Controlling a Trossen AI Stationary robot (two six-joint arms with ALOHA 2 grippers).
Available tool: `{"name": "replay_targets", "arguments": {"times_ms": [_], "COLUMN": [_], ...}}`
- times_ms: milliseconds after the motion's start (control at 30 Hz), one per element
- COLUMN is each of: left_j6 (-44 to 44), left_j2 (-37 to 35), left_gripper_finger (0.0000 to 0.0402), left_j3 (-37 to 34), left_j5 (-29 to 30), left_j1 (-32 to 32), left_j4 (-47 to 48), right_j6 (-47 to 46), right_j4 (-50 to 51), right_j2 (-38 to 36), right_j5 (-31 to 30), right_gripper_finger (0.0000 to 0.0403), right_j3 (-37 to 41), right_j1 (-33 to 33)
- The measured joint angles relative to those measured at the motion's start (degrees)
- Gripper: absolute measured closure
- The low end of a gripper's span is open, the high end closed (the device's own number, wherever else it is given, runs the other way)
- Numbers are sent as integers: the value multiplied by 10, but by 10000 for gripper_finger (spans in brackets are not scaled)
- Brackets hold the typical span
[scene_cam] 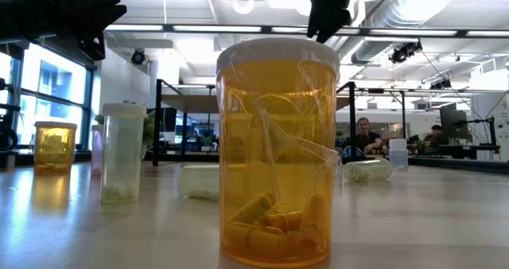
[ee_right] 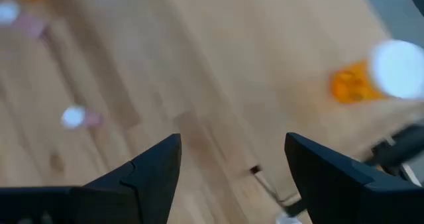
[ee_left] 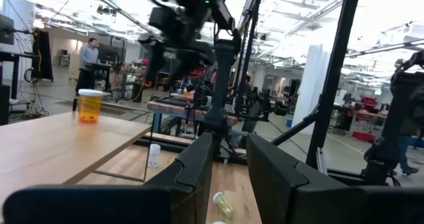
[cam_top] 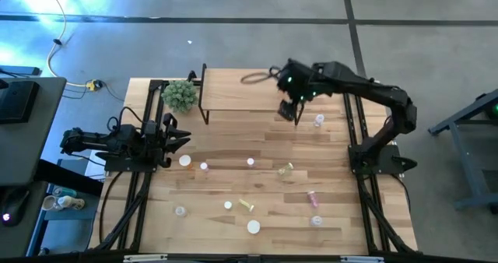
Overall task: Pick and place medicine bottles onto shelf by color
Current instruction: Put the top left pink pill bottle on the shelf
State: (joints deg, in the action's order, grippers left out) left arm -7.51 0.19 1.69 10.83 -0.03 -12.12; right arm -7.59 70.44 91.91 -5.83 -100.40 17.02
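The light-wood shelf [cam_top: 237, 92] stands at the table's far side. An orange bottle with a white cap [ee_left: 89, 106] stands upright on its top near the right end and also shows in the right wrist view [ee_right: 361, 78]. My right gripper [cam_top: 289, 111] hangs open above the shelf's right end with nothing between its fingers [ee_right: 232, 139]. Several small bottles lie or stand scattered over the near half of the table, among them a pink one [cam_top: 313, 197] and a yellow-green one [cam_top: 286, 170]. My left gripper [cam_top: 173, 135] waits open at the table's left edge.
A small potted plant [cam_top: 180, 96] stands by the shelf's left end. A lone bottle [cam_top: 319, 120] stands right of the shelf. In the low view an orange bottle [scene_cam: 278, 153] stands close up, with a yellow-green one [scene_cam: 123, 153] to its left. People show in the room behind.
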Motion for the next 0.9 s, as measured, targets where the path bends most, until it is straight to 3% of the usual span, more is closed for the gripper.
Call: {"name": "replay_targets", "arguments": {"times_ms": [233,400,700,900], "left_j6": [-13,-13,-12,-1], "left_j2": [0,0,0,0], "left_gripper_finger": [316,316,316,310], "left_j3": [0,0,0,0], "left_j5": [-1,-3,-3,-1], "left_j1": [0,0,0,0], "left_j4": [3,3,3,5], "right_j6": [2,6,-3,22], "right_j4": [10,-11,-115,-262], "right_j2": [1,-16,-65,-136], "right_j5": [-15,-27,-6,-22], "right_gripper_finger": [141,142,142,142], "right_j3": [5,90,217,310], "right_j1": [-68,-97,-155,-195]}}
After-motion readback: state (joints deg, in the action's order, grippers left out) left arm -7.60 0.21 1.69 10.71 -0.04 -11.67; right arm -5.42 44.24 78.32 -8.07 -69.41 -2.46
